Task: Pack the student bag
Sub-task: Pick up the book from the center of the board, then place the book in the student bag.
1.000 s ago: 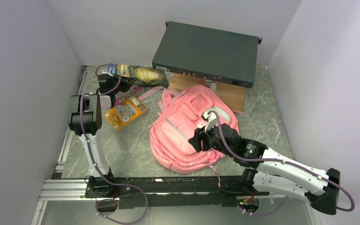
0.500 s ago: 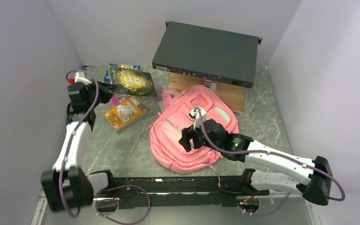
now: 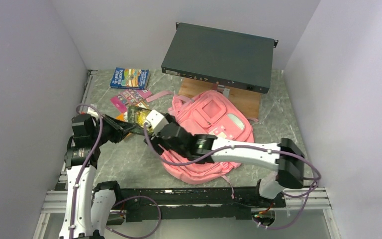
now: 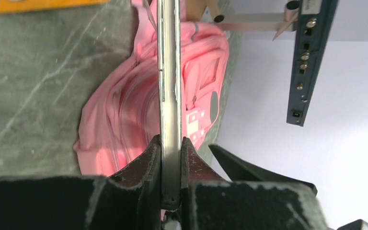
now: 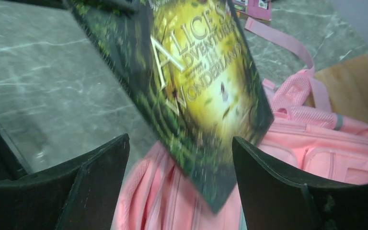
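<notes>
Right, left gripper (image 4: 171,143) is clenched on the thin edge of the Alice book (image 5: 196,86), held clear of the table (image 3: 129,159) – looks like a handover or a feed into the student bag (image 3: 224,122). Right gripper (image 5: 179,141) is released, jaws wide either side of the book, not touching. Bag lies mid-table, 4 o'clock from the book, pockets up, long axis roughly 7 to 1 o'clock, straps trailing to 11

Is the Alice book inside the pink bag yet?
Not yet. The left gripper holds the book in the air, outside the student bag.
</notes>
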You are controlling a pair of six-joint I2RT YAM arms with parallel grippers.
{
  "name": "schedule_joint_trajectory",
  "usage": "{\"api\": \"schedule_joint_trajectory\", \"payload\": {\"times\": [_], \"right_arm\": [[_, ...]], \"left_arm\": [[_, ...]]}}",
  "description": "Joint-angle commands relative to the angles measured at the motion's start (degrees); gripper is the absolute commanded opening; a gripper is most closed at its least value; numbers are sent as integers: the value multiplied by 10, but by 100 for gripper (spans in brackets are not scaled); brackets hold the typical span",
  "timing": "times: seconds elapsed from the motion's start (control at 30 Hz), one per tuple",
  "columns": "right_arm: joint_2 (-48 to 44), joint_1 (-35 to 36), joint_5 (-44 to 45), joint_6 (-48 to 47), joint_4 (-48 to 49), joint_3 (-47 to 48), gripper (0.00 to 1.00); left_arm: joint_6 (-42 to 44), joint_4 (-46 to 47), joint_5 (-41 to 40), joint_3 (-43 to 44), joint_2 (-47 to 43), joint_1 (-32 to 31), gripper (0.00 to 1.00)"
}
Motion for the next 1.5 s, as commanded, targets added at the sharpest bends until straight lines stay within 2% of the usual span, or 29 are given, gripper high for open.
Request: {"api": "schedule_joint_trajectory", "payload": {"times": [0.0, 0.07, 0.13, 0.2, 0.27, 0.33, 0.37, 0.4, 0.43, 0.47, 0.53, 0.57, 0.6, 0.67, 0.77, 0.9, 1.0, 1.07, 1.17, 1.23, 1.3, 1.47], "right_arm": [[67, 26, 127, -87, 32, 45, 80], [104, 38, 202, -115, 38, 61, 77], [136, 45, 263, -121, 19, 84, 71], [147, 48, 294, -129, 33, 79, 66], [139, 47, 291, -129, 62, 56, 57], [118, 47, 278, -124, 79, 31, 33], [107, 47, 270, -123, 87, 19, 26], [94, 47, 248, -124, 94, 5, 6], [81, 46, 227, -125, 90, -3, 0], [61, 46, 205, -127, 86, -11, 0], [26, 43, 181, -112, 52, -24, 0], [3, 35, 150, -100, 31, -28, 0], [-21, 29, 121, -89, 10, -31, 0], [-82, 15, 70, -65, -23, -42, 0], [-167, -42, -76, -18, -90, -45, 0], [-225, -191, -440, 48, -166, -54, 0], [-219, -225, -622, 46, -231, -46, 0], [-231, -227, -730, 66, -213, -73, 0], [-248, -227, -830, 113, -155, -112, 0], [-263, -225, -853, 123, -133, -131, 0], [-275, -225, -848, 131, -120, -147, 0], [-271, -215, -885, 133, -105, -163, 0]], "left_arm": [[-46, -30, 62, 28, -18, -2, 0], [-65, -33, 81, 23, -21, -2, 0], [-78, -42, 85, 23, -25, -3, 0], [-87, -49, 80, 25, -31, -3, 0], [-97, -45, 85, 25, -32, -3, 0], [-105, -29, 106, 20, -31, -3, 0], [-111, 2, 116, 13, -30, -3, 0], [-112, 25, 129, 7, -30, -3, 0], [-111, 46, 141, 4, -29, -3, 4], [-106, 72, 156, 2, -24, -3, 18], [-83, 124, 192, 6, -14, -3, 59], [-65, 138, 213, 13, -10, -4, 69], [-49, 151, 229, 25, -4, -4, 73], [-5, 159, 252, 56, 7, -4, 78], [84, 143, 261, 112, 11, -8, 80], [198, 156, 277, 151, -3, -22, 85], [266, 180, 318, 146, 0, -55, 88], [301, 163, 334, 148, 25, -107, 88], [392, 80, 309, 167, 63, -219, 99], [425, 54, 285, 165, 76, -278, 100], [438, 42, 282, 157, 79, -308, 99], [425, 65, 332, 103, 65, -331, 93]]}}
